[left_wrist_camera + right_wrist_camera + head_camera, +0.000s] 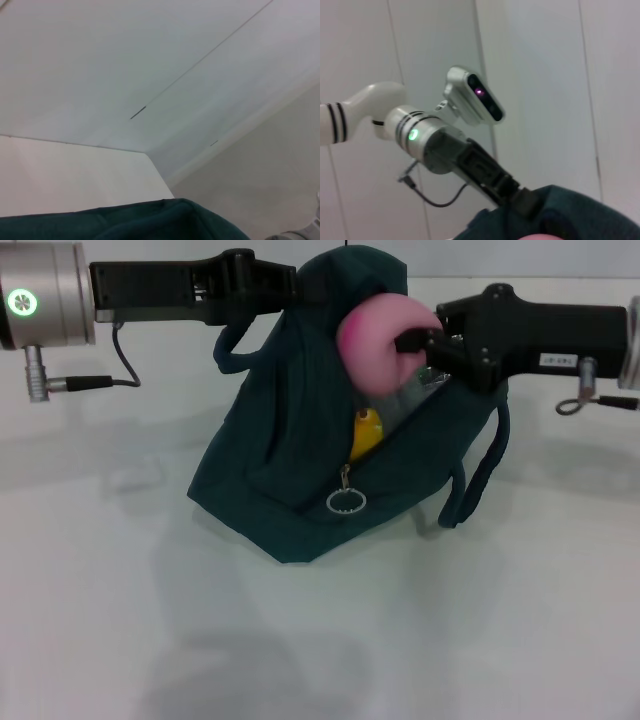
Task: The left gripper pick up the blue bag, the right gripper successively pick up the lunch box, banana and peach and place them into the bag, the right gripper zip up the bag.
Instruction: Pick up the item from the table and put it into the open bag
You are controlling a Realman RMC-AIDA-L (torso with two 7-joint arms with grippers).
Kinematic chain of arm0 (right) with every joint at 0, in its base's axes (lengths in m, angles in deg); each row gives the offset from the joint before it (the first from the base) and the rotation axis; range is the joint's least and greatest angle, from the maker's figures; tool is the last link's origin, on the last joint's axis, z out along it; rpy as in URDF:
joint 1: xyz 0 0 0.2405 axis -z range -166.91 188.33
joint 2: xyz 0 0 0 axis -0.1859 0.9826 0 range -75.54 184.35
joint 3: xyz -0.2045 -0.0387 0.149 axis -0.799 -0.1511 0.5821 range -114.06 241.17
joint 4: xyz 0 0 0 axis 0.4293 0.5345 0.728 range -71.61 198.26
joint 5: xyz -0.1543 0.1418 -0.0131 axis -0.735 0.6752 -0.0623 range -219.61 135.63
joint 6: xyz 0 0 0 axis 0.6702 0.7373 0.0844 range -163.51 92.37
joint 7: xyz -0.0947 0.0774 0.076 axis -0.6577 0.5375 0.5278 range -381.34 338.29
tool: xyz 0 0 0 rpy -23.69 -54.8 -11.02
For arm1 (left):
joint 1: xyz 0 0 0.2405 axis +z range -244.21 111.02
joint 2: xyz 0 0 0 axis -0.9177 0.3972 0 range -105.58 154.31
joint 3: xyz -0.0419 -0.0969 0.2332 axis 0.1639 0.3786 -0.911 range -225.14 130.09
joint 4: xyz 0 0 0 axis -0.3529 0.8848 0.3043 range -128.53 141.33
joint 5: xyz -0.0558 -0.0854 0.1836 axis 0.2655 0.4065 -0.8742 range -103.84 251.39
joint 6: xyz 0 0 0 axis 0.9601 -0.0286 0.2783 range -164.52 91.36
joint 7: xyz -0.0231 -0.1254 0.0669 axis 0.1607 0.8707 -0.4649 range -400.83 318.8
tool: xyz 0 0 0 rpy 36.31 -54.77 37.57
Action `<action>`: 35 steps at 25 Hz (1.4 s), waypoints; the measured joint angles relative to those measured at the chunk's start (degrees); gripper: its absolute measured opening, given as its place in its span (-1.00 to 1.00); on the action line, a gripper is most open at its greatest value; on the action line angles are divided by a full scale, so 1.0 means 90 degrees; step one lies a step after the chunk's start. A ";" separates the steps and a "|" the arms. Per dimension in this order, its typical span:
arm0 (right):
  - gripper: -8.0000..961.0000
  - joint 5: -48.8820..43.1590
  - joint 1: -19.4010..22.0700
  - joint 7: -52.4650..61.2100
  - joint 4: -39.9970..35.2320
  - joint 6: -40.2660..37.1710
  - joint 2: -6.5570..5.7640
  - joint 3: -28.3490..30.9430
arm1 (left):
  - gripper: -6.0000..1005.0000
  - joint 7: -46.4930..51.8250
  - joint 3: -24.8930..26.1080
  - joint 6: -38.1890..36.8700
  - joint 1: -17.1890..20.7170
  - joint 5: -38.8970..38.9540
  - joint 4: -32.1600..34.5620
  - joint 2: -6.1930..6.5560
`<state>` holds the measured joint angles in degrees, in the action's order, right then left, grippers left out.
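My left gripper [285,285] clamped the blue bag [290,470] upright; my right gripper [412,340] gripped the peach [375,340] at its opening, banana [366,432] inside

A dark teal bag [300,450] is sagging open on the white surface, its zipper ring dangling in front, a yellow banana [366,432] peeking through the gap and a pink peach [375,340] hovering at its mouth.
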<state>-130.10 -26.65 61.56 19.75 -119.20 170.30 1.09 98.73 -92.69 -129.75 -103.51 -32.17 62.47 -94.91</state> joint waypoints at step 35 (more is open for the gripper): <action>-0.87 -0.0314 -0.0339 0.0501 -0.0146 0.0885 -0.0030 -0.1692 | -0.87 0.0009 -0.0001 -0.0001 -0.0017 -0.0006 0.0000 0.0000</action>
<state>-132.92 -29.70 66.07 18.43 -111.24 170.03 -14.14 98.81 -92.70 -129.76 -103.67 -32.22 62.47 -94.91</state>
